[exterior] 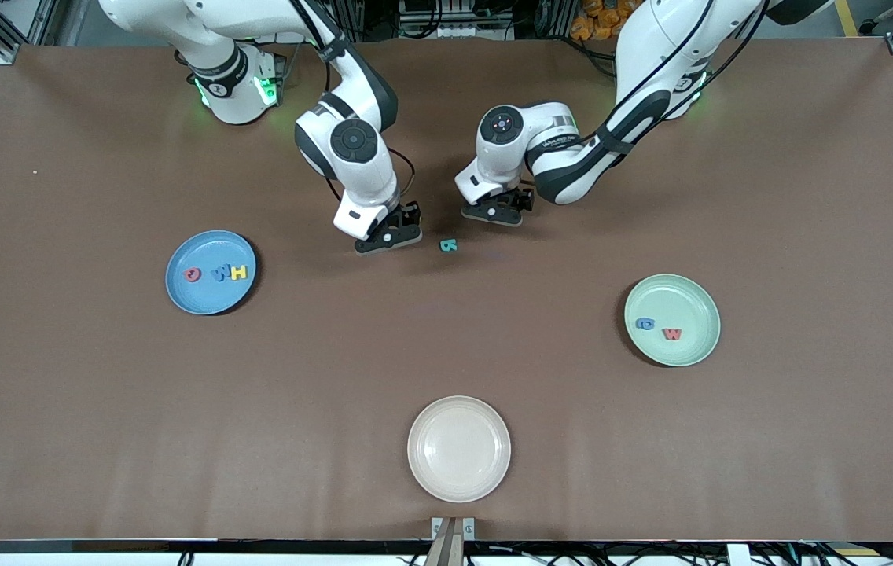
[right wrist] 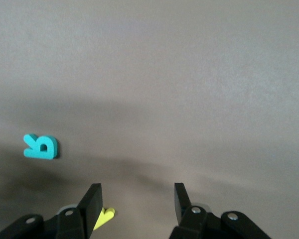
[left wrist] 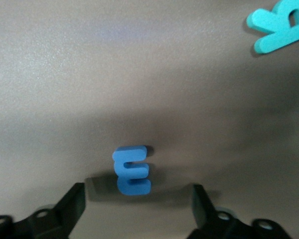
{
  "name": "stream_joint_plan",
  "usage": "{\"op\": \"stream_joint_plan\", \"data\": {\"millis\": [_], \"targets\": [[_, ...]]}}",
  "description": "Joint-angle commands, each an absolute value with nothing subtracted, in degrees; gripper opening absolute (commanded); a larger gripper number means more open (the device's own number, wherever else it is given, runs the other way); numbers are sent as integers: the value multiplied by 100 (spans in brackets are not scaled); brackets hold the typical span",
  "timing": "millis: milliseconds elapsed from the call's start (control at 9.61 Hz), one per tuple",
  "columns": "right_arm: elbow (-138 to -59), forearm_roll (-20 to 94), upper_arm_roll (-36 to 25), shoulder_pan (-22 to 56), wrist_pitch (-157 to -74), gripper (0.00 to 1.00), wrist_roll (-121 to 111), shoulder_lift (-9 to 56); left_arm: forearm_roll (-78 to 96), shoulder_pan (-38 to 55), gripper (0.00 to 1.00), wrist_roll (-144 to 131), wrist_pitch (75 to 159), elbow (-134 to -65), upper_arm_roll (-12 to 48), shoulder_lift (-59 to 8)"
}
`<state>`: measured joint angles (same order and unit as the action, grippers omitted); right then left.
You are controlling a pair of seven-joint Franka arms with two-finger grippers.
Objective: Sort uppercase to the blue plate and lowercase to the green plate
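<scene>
A round cream plate (exterior: 458,448) is sitting empty on the brown table (exterior: 101,409), lying close to the table's edge nearest the front camera, about midway along it.

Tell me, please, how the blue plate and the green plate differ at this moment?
The blue plate holds three letters, a red Q, a blue M and a yellow H; the green plate holds two, a blue a and a red w. The blue plate lies toward the right arm's end of the table, the green plate toward the left arm's end and slightly nearer the camera. Both are round, rimmed and look alike in size.
</scene>
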<state>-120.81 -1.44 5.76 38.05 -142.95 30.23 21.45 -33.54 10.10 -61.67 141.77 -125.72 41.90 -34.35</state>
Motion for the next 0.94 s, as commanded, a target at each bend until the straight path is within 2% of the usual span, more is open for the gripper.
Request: {"op": "stream_joint_plan", "data": {"millis": [0,208,832], "targets": [[-11726,-281,571,3998,-14273,67,3523,2434,-3419,1028,0,-6170,14221,-12446,4175,-3568],[-11698,-508,571,4078,-14300,67,3647,2505,-3419,1159,0,-6380,14221,-12445,4149,-3604],[-11803,-1810,571,4140,-15159,68,3210,2654,-3419,1063,0,-7180,14150,-12445,4026,-3498]]}}
